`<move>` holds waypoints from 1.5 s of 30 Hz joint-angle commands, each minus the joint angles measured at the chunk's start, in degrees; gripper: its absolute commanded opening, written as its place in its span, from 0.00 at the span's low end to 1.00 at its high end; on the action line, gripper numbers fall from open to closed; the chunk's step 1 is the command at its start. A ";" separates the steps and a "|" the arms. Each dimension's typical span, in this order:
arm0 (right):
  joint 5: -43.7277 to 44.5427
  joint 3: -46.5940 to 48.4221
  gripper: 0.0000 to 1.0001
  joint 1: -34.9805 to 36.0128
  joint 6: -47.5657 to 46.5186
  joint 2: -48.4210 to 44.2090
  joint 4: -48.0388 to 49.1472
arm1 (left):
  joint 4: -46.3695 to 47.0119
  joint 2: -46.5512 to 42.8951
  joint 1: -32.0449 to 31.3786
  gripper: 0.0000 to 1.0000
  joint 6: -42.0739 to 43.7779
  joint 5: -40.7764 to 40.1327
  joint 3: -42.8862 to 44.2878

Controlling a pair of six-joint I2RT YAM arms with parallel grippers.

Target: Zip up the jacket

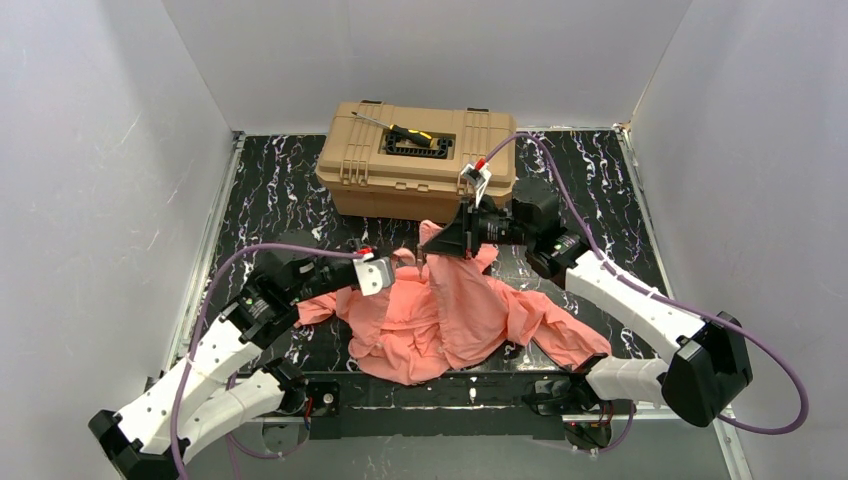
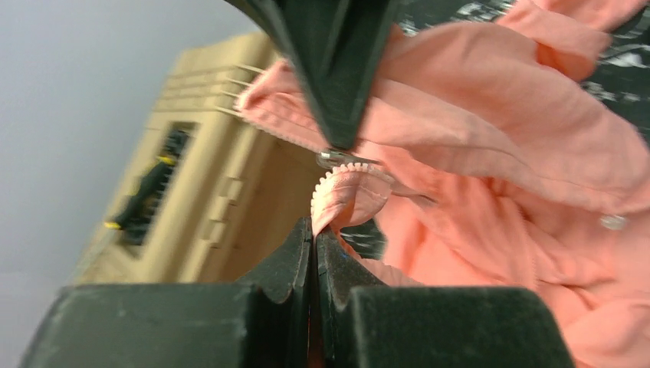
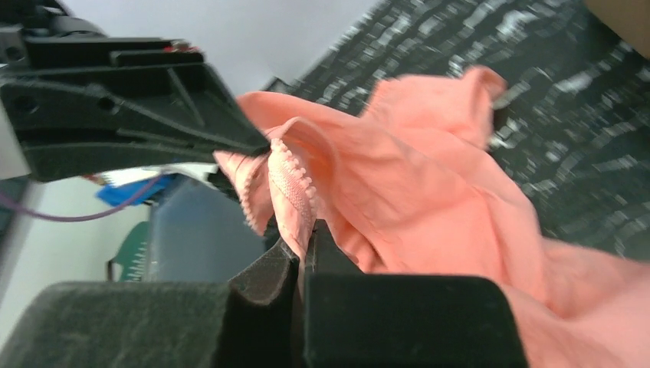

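At mid-tabletop (image 1: 270, 190), your left end effector (image 2: 314, 231) is pinching the jacket (image 1: 450, 310), w/ its jaws pressed together on the toothed zipper edge (image 2: 337, 180). Your right end effector (image 3: 305, 247) is clamping the opposite zipper edge, nearly tip-to-tip w/ the left one. Both are holding those bits lifted. The rest of the jacket is lying crumpled btwn your arms, just on the near side of the tan toolbox (image 1: 400, 170).
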 commanded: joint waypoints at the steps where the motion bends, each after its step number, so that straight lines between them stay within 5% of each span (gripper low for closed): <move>1: 9.40 0.75 0.01 -0.85 -11.35 -0.41 -15.52 | -8.01 1.45 0.12 0.00 -3.85 8.79 -5.44; 3: 11.47 -0.98 0.01 -0.90 -11.08 0.10 -15.09 | -7.29 2.14 0.06 0.01 -4.02 14.03 -8.60; 6: 14.43 -2.81 0.01 -0.88 -11.48 0.73 -15.68 | -7.30 5.49 -0.82 0.15 -1.40 19.19 -11.55; 16: 17.43 -7.27 0.01 -0.88 -11.90 -0.07 -15.38 | -8.69 19.46 -6.35 0.37 7.14 20.21 -15.35; 21: 16.77 -7.87 0.01 -0.97 -11.18 0.08 -14.12 | -4.55 21.25 -8.08 0.61 7.91 20.77 -16.25; 28: 15.16 -8.59 0.01 -0.97 -9.60 0.62 -11.52 | 9.58 20.00 -9.45 0.56 9.51 14.85 -19.38; 40: 13.01 -8.58 0.01 -1.10 -9.14 0.46 -11.36 | 1.00 22.23 -9.26 0.56 21.52 14.02 -20.98; 45: 11.33 -8.76 0.01 -1.21 -9.33 0.95 -11.28 | 6.39 22.96 -9.05 0.47 20.36 12.35 -21.60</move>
